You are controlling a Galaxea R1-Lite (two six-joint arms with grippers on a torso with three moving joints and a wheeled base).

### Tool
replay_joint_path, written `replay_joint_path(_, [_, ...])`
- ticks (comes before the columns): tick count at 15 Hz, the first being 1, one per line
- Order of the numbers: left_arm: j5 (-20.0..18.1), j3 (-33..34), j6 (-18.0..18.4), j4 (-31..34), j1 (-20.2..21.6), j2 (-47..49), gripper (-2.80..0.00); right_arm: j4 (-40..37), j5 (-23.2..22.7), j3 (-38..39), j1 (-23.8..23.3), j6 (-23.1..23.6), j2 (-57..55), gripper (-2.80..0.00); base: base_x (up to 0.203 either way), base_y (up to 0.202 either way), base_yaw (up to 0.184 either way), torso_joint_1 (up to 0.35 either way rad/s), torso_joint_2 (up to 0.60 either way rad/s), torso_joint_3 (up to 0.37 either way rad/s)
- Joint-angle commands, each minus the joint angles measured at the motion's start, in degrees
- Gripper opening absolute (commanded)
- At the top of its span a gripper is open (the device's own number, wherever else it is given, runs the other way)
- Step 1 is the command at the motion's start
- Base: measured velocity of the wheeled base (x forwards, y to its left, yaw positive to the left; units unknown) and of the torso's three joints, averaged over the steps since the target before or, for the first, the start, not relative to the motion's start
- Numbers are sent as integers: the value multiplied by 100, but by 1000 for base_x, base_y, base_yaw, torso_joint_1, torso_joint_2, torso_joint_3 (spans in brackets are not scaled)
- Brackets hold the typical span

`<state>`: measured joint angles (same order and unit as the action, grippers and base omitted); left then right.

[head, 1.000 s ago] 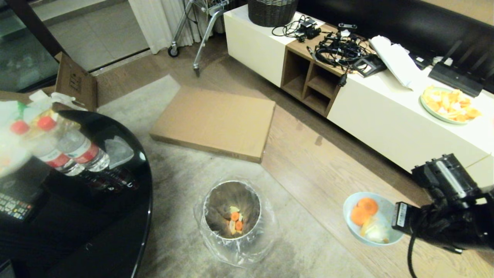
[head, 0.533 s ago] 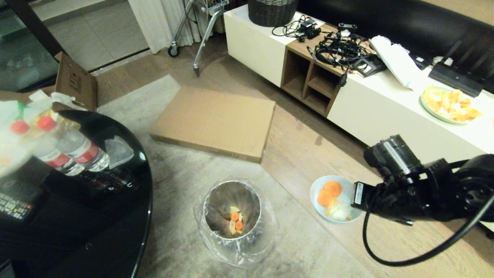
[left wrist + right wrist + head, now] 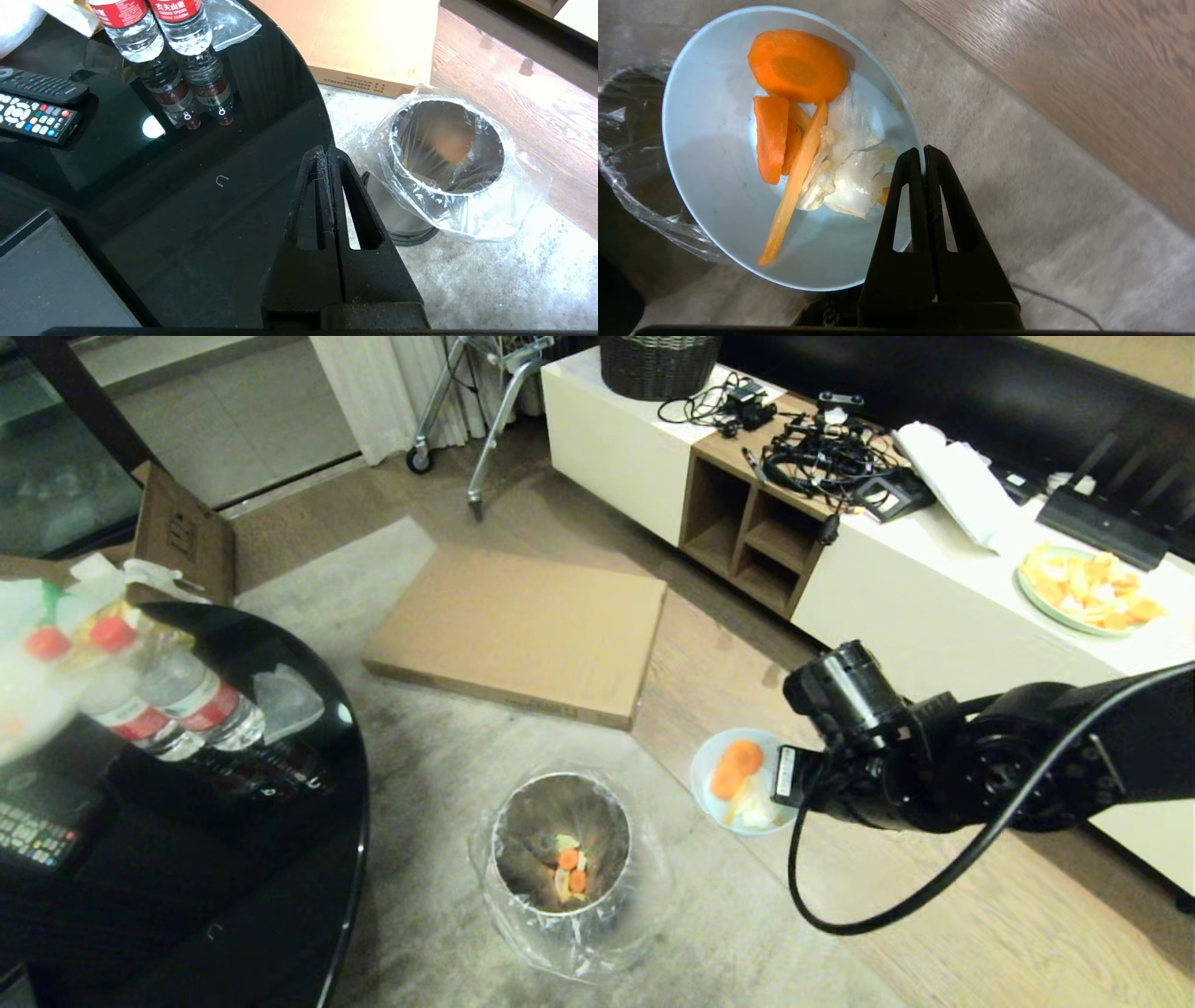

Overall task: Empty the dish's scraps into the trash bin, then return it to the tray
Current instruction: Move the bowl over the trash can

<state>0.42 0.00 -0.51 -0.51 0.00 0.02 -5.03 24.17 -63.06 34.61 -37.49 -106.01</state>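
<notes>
My right gripper [image 3: 792, 791] [image 3: 923, 151] is shut on the rim of the dish [image 3: 767, 747] [image 3: 710, 154], a small pale blue bowl held level in the air. The scraps [image 3: 738, 770] [image 3: 798, 65], orange carrot slices and pale bits, lie inside it. The dish hangs just right of the trash bin [image 3: 532, 821] [image 3: 397, 154], a silvery bin with a clear liner [image 3: 626, 186], standing on the rug with carrot bits at its bottom. My left gripper [image 3: 325, 150] is shut and empty over the black table's edge. A corner of the dark grey tray [image 3: 42, 280] shows on that table.
The black glass table [image 3: 233, 896] on the left carries two water bottles [image 3: 187, 700] and remotes [image 3: 32, 116]. A flat cardboard box [image 3: 523, 630] lies on the floor behind the bin. The white cabinet [image 3: 934, 616] on the right bears cables, a plate of orange pieces [image 3: 1088, 588] and a wicker basket [image 3: 658, 364].
My right arm has carried the dish leftward and a little farther out, from the right edge of the view to beside the bin. The left arm has not moved.
</notes>
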Motion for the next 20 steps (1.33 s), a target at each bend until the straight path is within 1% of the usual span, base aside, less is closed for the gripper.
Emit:
replay_joint_path(1, [2, 0, -2, -2, 0, -2, -280, 240, 117, 4, 149, 182, -207, -280, 0, 0, 0, 0, 0, 0])
replay_joint_path(3, [2, 0, -2, -2, 0, -2, -280, 622, 302, -14, 364, 589, -392, -280, 0, 0, 0, 0, 0, 0])
replay_joint_path(5, [2, 0, -2, -2, 0, -2, -280, 1037, 360, -53, 533, 943, -526, -280, 0, 0, 0, 0, 0, 0])
replay_joint_path(9, [2, 0, -2, -2, 0, -2, -280, 1520, 416, -460, 744, 1341, -881, -280, 0, 0, 0, 0, 0, 0])
replay_joint_path(12, [2, 0, -2, -2, 0, -2, -280, 2146, 428, -510, 808, 1727, -1127, -280, 0, 0, 0, 0, 0, 0])
replay_joint_path(17, [2, 0, -2, -2, 0, -2, -280, 3450, 542, -458, 949, 2274, -1586, -280, 0, 0, 0, 0, 0, 0])
replay_joint_path(20, [2, 0, -2, -2, 0, -2, -280, 4352, 553, -452, 1144, 2647, -1974, -280, 0, 0, 0, 0, 0, 0])
